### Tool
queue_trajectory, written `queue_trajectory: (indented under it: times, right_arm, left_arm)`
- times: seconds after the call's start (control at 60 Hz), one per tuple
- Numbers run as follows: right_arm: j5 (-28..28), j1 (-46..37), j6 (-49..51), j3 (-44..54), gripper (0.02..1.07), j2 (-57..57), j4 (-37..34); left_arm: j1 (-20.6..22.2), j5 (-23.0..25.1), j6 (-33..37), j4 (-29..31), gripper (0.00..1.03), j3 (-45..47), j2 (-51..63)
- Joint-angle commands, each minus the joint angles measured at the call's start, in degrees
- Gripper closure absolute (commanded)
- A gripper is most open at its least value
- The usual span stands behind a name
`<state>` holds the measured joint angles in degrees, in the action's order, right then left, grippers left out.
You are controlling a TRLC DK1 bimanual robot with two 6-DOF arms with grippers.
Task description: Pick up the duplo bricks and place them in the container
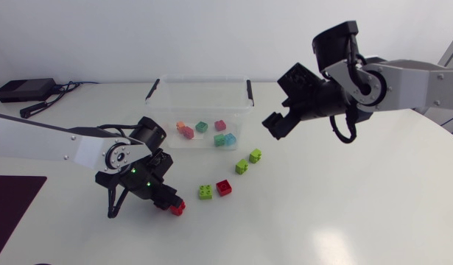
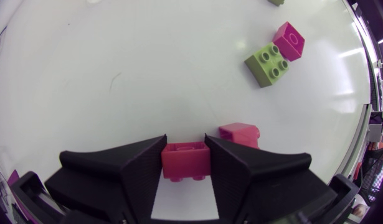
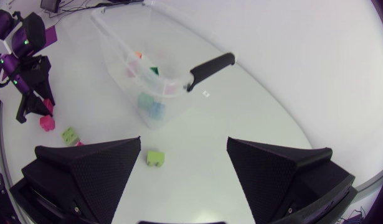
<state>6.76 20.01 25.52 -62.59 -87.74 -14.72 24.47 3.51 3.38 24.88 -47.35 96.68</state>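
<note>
A red duplo brick (image 2: pixel 186 163) sits on the table between the fingers of my left gripper (image 2: pixel 185 142), and both fingers press its sides. A second red brick (image 2: pixel 239 133) lies right beside it. In the head view the left gripper (image 1: pixel 167 200) is low at the front left with a red brick (image 1: pixel 177 208) at its tip. A green brick (image 1: pixel 205 192) and a red brick (image 1: pixel 224 187) lie to its right, and two green bricks (image 1: pixel 248 160) lie nearer the clear container (image 1: pixel 200 92). My right gripper (image 1: pixel 274 126) hangs open and empty beside the container's right end.
The container holds several bricks (image 1: pixel 211 131) and has black handles (image 3: pixel 210 67) at its ends. A black box with cables (image 1: pixel 23 90) lies at the back left. A dark mat (image 1: pixel 9 206) covers the front left corner.
</note>
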Motion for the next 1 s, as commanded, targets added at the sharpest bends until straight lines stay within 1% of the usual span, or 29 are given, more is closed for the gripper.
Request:
queue_trajectory:
  times: [0.0, 0.117, 0.15, 0.35, 0.4, 0.483, 0.5, 0.533, 0.583, 0.617, 0.667, 0.7, 0.75, 0.767, 0.85, 0.9, 0.917, 0.983]
  right_arm:
    - [1.2, -0.3, 0.7, 3.3, 0.07, 0.2, 0.7]
    - [1.7, -0.3, 1.6, 3.7, 0.07, -4.4, 1.0]
    - [2.6, -0.7, 1.6, 3.3, 0.07, -6.8, 1.8]
    - [2.6, -0.7, 0.1, 1.2, 0.07, -17.3, 6.7]
    - [2.6, -0.5, -0.2, 0.4, 0.09, -19.7, 8.3]
    - [2.6, -0.5, -0.8, -1.2, 0.10, -22.4, 9.3]
    - [2.6, -0.5, -0.9, -1.7, 0.10, -23.2, 9.5]
    - [2.6, -0.4, -0.9, -2.0, 0.10, -23.5, 9.8]
    - [2.6, -0.2, -1.3, -2.6, 0.14, -24.8, 10.3]
    - [2.6, -0.1, -1.3, -2.9, 0.14, -25.4, 10.4]
    - [2.6, 0.1, -1.4, -3.3, 0.21, -26.6, 10.4]
    - [2.6, 0.1, -1.4, -3.3, 0.24, -27.0, 10.4]
    - [2.6, 0.2, -1.3, -3.2, 0.36, -27.6, 10.6]
    - [2.6, 0.3, -1.3, -2.9, 0.46, -27.7, 11.1]
    - [2.5, 0.6, -1.2, -2.8, 0.67, -28.0, 11.1]
    - [2.5, 0.6, -1.0, -2.8, 0.75, -27.9, 10.9]
    - [2.5, 0.6, -0.9, -2.7, 0.82, -27.6, 10.8]
    - [2.5, 0.6, -0.8, -1.9, 0.90, -25.6, 10.5]
  left_arm:
    - [0.5, -0.3, -0.9, 0.1, 0.80, 1.8, 0.0]
    - [0.5, -0.3, -0.3, 0.9, 0.80, 2.4, -4.5]
    - [0.5, -0.3, -0.2, 0.9, 0.80, 2.6, -6.9]
    - [-1.4, -0.3, 2.4, 2.0, 0.80, 1.6, -18.6]
    - [-2.0, -0.3, 3.1, 2.0, 0.80, 0.7, -22.2]
    - [-2.9, -0.3, 3.8, 1.6, 0.80, -1.0, -25.3]
    - [-3.1, 0.0, 3.8, 0.4, 0.80, -1.4, -26.4]
    - [-3.1, 0.1, 3.8, 0.2, 0.80, -1.8, -26.9]
    - [-3.3, 0.4, 3.7, -1.9, 0.80, -2.5, -28.0]
    - [-3.6, 0.6, 3.7, -2.1, 0.80, -3.2, -28.0]
    - [-3.8, 0.8, 3.3, -3.4, 0.80, -4.1, -27.4]
    - [-4.3, 1.2, 3.2, -4.0, 0.80, -4.5, -27.2]
    - [-5.0, 1.9, 3.0, -5.3, 0.80, -5.5, -26.2]
    - [-5.7, 2.0, 2.5, -6.9, 0.80, -6.0, -25.6]
    - [-6.9, 2.2, 1.8, -9.3, 0.80, -7.5, -23.1]
    - [-7.5, 2.6, 1.6, -10.6, 0.80, -8.0, -22.2]
    - [-7.8, 2.6, 1.5, -10.9, 0.80, -8.3, -21.8]
    - [-8.7, 3.0, 0.6, -14.0, 0.80, -10.7, -18.3]
